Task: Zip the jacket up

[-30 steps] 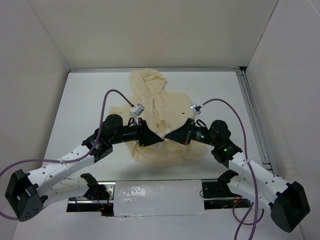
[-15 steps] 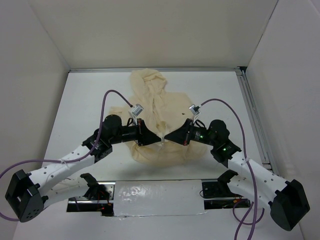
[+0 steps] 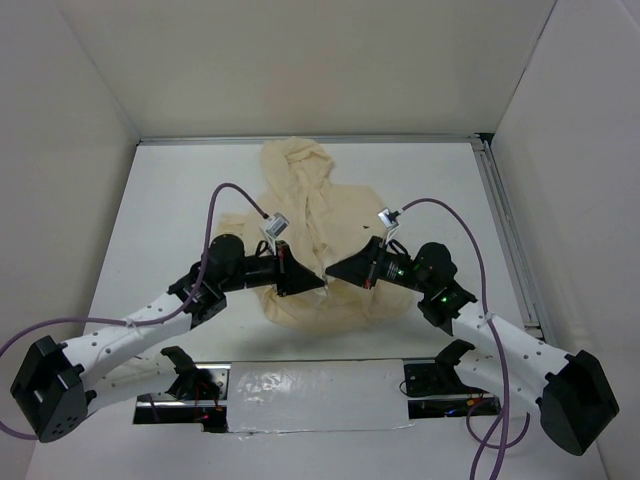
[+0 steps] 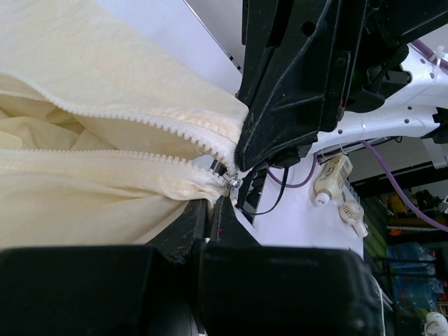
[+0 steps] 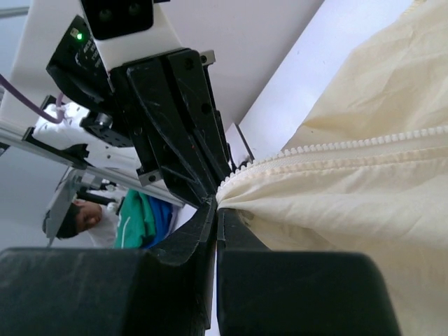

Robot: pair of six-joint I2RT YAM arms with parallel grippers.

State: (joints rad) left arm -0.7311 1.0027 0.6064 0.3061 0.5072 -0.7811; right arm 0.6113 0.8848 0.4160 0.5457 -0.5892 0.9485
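Observation:
The cream jacket [image 3: 335,225] lies in the middle of the table, hood at the far end. Both grippers meet tip to tip at the bottom of its front zipper. My left gripper [image 3: 321,284] is shut on the jacket's edge [image 4: 105,189], right by the small metal slider [image 4: 234,183], where the two rows of teeth come together. My right gripper [image 3: 333,272] is shut on the zipper's bottom end [image 5: 241,183] from the other side. The teeth [image 4: 140,119] lie apart further up. In each wrist view the other gripper fills the space just past the fingertips.
The white table [image 3: 170,200] is walled on three sides. A metal rail [image 3: 505,240] runs along the right edge. A taped reflective strip [image 3: 320,385] and the arm bases [image 3: 185,375] lie at the near edge.
The left gripper has closed and the right one stays shut at the zipper's bottom end. The right wrist has edged a little left and the left wrist a little nearer; the jacket has barely moved.

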